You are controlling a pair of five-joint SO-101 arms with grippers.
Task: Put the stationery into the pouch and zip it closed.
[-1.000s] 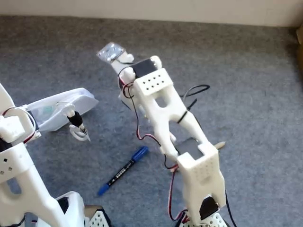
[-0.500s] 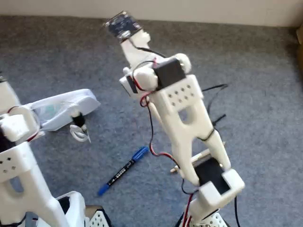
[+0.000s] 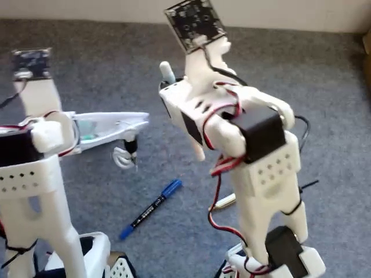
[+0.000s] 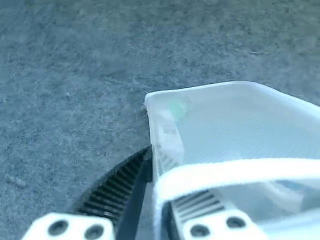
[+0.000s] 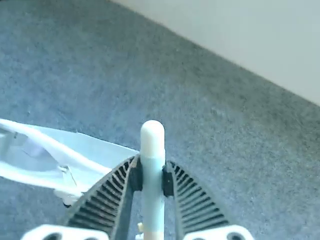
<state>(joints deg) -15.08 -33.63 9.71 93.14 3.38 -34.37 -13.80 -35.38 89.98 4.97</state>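
Note:
My left gripper (image 4: 150, 157) is shut on the rim of the white translucent pouch (image 4: 235, 130), holding it off the carpet with its mouth open. A green-capped item (image 4: 170, 125) lies inside. In the high view the pouch (image 3: 110, 128) juts out from the left arm toward the middle, and its zipper pull ring (image 3: 123, 156) dangles below. My right gripper (image 5: 150, 167) is shut on a white stick (image 5: 151, 145), raised above the pouch's far end (image 5: 65, 152). From above, the stick (image 3: 167, 72) pokes up beside the right arm. A blue marker (image 3: 152, 209) lies on the carpet.
Grey carpet (image 3: 324, 98) covers the floor, with a pale wall strip along the far edge. A thin beige stick (image 3: 227, 200) lies on the carpet behind the right arm. Both arm bases stand at the near edge.
The right arm has risen from the carpet and swung toward the camera with the white stick. The left arm has lifted the pouch and carried it to the right.

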